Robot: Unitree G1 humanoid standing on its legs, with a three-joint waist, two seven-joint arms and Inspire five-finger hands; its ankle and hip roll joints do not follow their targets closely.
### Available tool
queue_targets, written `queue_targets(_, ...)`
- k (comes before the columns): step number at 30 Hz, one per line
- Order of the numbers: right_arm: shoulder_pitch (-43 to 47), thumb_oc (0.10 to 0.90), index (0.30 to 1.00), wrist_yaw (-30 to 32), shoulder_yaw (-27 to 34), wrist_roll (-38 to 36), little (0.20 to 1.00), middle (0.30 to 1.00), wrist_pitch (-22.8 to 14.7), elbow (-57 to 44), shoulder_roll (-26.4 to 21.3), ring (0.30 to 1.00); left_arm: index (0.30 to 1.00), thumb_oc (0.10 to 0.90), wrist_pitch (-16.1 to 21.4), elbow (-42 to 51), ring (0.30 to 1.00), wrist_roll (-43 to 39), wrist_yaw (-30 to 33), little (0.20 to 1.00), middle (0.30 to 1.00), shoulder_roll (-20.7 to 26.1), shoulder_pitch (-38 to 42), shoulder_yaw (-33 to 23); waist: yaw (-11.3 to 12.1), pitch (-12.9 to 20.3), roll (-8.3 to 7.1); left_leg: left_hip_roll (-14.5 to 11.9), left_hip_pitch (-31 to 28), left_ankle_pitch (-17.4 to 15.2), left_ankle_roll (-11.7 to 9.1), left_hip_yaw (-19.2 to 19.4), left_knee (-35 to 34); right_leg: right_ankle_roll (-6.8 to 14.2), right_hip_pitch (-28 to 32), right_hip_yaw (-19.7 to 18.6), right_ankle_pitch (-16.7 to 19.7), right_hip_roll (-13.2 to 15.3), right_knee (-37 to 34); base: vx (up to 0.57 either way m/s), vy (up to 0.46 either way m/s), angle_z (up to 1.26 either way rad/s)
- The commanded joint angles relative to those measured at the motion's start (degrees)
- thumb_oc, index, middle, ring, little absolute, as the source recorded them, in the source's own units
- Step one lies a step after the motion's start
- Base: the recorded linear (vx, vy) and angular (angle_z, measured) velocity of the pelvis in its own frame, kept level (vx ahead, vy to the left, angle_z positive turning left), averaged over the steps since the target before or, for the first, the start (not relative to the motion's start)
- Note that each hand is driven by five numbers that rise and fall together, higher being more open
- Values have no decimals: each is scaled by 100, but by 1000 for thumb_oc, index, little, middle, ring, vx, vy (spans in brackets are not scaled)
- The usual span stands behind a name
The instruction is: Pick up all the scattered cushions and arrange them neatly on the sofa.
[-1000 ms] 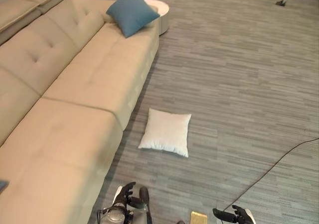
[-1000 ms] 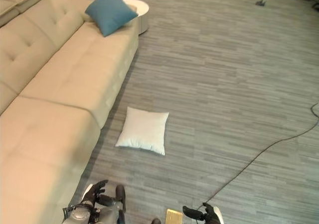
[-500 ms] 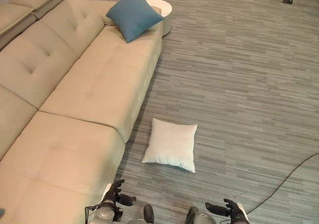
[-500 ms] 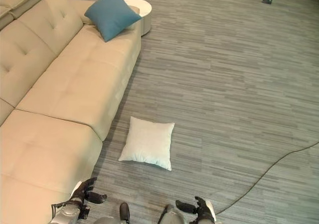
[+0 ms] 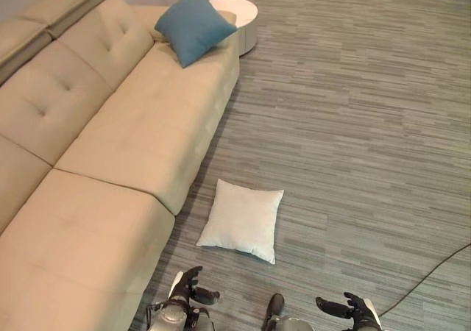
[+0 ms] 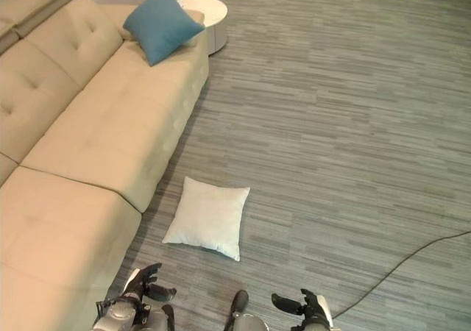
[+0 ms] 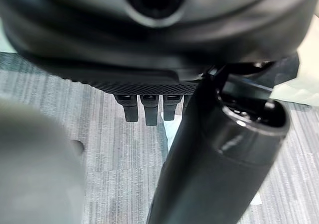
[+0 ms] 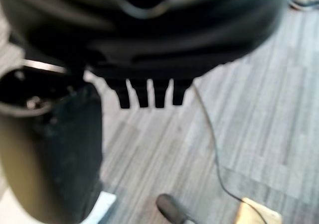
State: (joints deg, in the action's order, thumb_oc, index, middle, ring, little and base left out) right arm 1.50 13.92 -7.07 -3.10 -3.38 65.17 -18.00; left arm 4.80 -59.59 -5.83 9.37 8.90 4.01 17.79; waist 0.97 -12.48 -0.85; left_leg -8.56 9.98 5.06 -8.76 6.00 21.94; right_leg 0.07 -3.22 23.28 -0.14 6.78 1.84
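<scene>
A white cushion [image 5: 241, 219] lies flat on the grey floor beside the front of the beige sofa [image 5: 110, 154]. A blue cushion [image 5: 193, 25] leans at the sofa's far end. My left hand [image 5: 188, 285] hangs low at the bottom edge, near the sofa's front corner, with relaxed fingers [image 7: 144, 106] and nothing in it. My right hand [image 5: 355, 310] shows at the bottom right, fingers [image 8: 149, 92] straight and empty. Both hands are short of the white cushion, with bare floor between.
A round white side table [image 5: 237, 15] stands past the sofa's far end. The floor [image 5: 353, 125] is grey striped carpet, wide and open to the right of the sofa.
The camera has shifted, so the whole scene sits a little differently. The white cushion now lies nearer the bottom left. Both hands stay low and empty.
</scene>
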Motion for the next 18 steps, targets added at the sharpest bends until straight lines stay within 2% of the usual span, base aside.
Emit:
queue_targets(1,-50,800,900,139,-62,-142,900,900,-199,-202,-287,900,900,800,218,408,900,-63,69,900,900,191,137,60,-9,-5,-184,366,-110,-1037,482,313,-524,536,398,-195,-450,201,-44,177,35,9)
queue_targets(2,-50,800,900,141,-66,-144,900,900,-194,-207,-280,900,900,800,213,406,900,-66,74,900,900,197,147,60,10,4,-177,340,-85,-931,465,287,-829,561,439,-206,-471,176,-68,120,34,5)
queue_targets(5,-50,800,900,141,-66,-144,900,900,-194,-207,-280,900,900,800,213,406,900,-66,74,900,900,197,147,60,10,4,-177,340,-85,-931,465,287,-829,561,439,-206,-471,176,-68,108,57,-15)
queue_targets(6,-112,800,900,134,-79,-93,900,900,-163,-201,-223,900,900,800,227,478,900,-142,93,900,900,245,147,59,39,81,-97,300,-94,-664,423,127,-1459,632,528,-273,-633,77,13,319,196,-21)
queue_targets(9,-90,800,900,158,-95,-70,900,900,-148,-212,-196,900,900,800,233,527,900,-174,142,900,900,298,156,28,47,40,-130,415,-180,-696,498,170,-1559,656,429,-402,-606,169,201,190,173,-4)
queue_targets(11,-8,800,900,205,-53,-115,900,900,-140,-229,-173,900,900,800,261,525,900,-195,214,900,900,371,253,-14,59,15,-168,491,-214,-759,598,310,-1679,753,280,-485,-559,264,274,66,142,-36)
queue_targets(18,34,800,900,213,-78,-78,900,900,-114,-202,-170,900,900,800,317,672,900,-223,244,900,900,445,259,-35,120,-4,-186,588,-249,-839,736,411,-1796,873,82,-494,-507,420,524,33,71,-20)
